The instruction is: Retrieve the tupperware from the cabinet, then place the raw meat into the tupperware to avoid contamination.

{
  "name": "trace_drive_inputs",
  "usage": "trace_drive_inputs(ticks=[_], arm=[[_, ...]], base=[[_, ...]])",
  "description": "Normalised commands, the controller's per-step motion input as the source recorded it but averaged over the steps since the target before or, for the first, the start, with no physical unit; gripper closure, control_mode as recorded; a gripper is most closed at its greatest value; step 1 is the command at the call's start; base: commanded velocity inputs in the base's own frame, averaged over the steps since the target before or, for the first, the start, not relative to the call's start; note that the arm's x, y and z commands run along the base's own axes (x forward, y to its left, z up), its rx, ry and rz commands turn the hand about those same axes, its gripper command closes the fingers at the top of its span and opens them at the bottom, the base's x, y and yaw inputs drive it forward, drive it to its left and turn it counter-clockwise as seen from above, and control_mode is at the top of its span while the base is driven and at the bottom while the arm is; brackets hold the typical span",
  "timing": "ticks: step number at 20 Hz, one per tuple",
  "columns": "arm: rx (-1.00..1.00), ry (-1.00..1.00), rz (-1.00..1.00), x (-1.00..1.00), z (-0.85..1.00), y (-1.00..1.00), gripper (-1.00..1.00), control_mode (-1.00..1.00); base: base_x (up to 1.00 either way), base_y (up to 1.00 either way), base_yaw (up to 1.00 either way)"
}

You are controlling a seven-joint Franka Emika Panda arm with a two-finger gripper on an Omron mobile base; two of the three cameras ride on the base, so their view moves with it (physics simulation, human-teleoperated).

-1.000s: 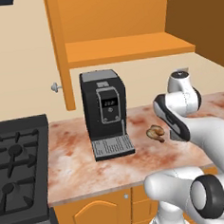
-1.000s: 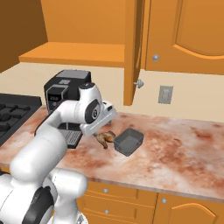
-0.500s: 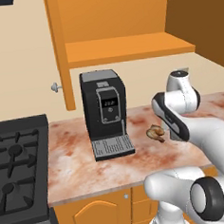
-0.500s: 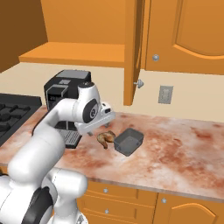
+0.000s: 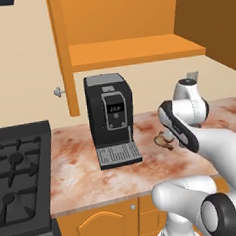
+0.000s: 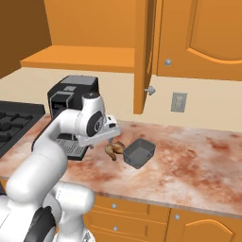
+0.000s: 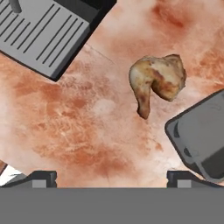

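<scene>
My hand (image 7: 111,177) hangs above the counter (image 7: 78,127) with its fingers spread as wide as they go and nothing between them. The raw meat (image 7: 156,81) lies on the counter just beside the tupperware (image 7: 201,135), a narrow gap between them. In the hand view its plump end points toward the upper right and its thin bone end runs down toward the lower left. From the right base view the tupperware (image 6: 139,152) sits upright and open on the counter, the raw meat (image 6: 114,149) at its left, between it and the coffee machine (image 6: 71,108)
</scene>
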Motion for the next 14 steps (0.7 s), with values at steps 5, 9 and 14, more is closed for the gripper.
trace_drive_inputs(ticks=[5, 9, 14], arm=[[0.00, -0.03, -0.04, 0.07, -0.23, 0.15, -1.00, -1.00], [0.00, -0.04, 0.00, 0.18, -0.16, 0.01, -1.00, -1.00], [0.00, -0.03, 0.00, 0.18, -0.21, 0.00, -1.00, -1.00]], base=[[0.00, 0.00, 0.00], [0.00, 0.00, 0.00], [0.00, 0.00, 0.00]])
